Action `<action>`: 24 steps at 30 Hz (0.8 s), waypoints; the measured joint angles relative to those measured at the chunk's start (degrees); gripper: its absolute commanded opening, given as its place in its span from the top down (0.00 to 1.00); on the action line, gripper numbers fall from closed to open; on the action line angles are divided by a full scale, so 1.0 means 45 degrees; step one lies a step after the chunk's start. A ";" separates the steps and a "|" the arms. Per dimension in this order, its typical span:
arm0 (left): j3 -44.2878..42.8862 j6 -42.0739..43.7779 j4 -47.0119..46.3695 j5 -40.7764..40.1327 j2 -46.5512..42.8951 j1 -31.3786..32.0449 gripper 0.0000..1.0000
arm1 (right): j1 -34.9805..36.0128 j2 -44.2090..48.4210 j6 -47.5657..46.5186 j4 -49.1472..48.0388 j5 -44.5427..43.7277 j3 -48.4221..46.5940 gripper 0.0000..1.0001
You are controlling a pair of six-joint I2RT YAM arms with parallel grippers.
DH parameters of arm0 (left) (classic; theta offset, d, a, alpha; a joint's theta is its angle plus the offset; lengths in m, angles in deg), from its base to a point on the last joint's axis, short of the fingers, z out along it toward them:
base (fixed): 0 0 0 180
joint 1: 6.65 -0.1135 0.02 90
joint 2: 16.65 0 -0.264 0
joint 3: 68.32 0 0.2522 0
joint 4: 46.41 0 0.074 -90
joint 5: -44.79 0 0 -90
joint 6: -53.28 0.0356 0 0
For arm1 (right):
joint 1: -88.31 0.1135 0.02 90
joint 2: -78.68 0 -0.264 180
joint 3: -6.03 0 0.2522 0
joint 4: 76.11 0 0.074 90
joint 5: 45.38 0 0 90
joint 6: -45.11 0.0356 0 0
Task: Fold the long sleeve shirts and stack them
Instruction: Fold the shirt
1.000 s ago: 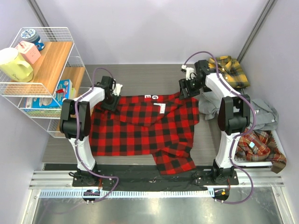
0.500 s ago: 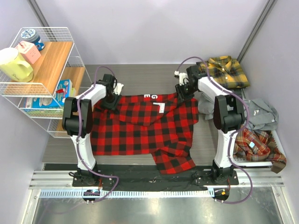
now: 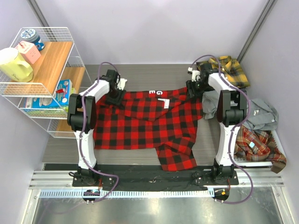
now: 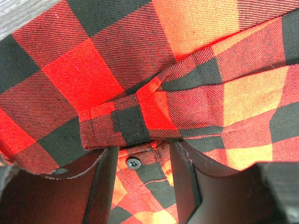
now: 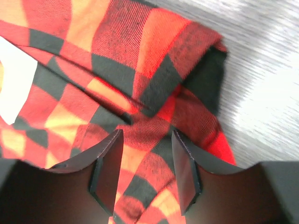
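The red-and-black check shirt (image 3: pixel 145 121) lies spread on the table, its white lettering (image 3: pixel 156 93) along the far edge. My left gripper (image 3: pixel 115 97) sits at the shirt's far left corner. In the left wrist view its jaws (image 4: pixel 142 149) straddle a folded hem, a small button (image 4: pixel 134 163) between them. My right gripper (image 3: pixel 193 88) is at the far right shoulder; a bunched ridge of check cloth (image 5: pixel 154 135) fills its jaws (image 5: pixel 147 137). A yellow-and-black plaid shirt (image 3: pixel 233 70) lies folded at the far right.
A grey shirt (image 3: pixel 261 114) and an orange-brown plaid one (image 3: pixel 259 147) are heaped at the right edge, over a white tray. A wire shelf rack (image 3: pixel 44 70) with a mug and boxes stands at the left. One sleeve (image 3: pixel 175 158) hangs toward the near edge.
The left gripper moved toward the far side and the whole red-and-black shirt slid with it. The right gripper swung left, then back right toward the yellow shirt.
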 measured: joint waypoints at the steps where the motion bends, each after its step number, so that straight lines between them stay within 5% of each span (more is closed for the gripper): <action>1: 0.0005 0.0010 0.0000 0.0010 0.0000 0.0000 0.51 | -0.0107 0.0000 0.0015 0.0233 0.0223 -0.0165 0.47; 13: 0.0049 0.0204 -0.0039 0.0087 -0.0019 -0.0005 0.51 | -0.0534 -0.1001 0.1661 -0.0068 0.1457 -0.3487 0.48; 18: 0.0073 0.0209 -0.0063 0.0073 -0.0024 -0.0005 0.51 | -0.0510 -0.1967 0.1943 -0.0073 0.1389 -0.3424 0.65; 24: 0.0257 0.0257 -0.0257 -0.0005 -0.0126 -0.0005 0.51 | -0.0510 -0.2385 0.1758 -0.0170 0.0277 -0.3230 0.70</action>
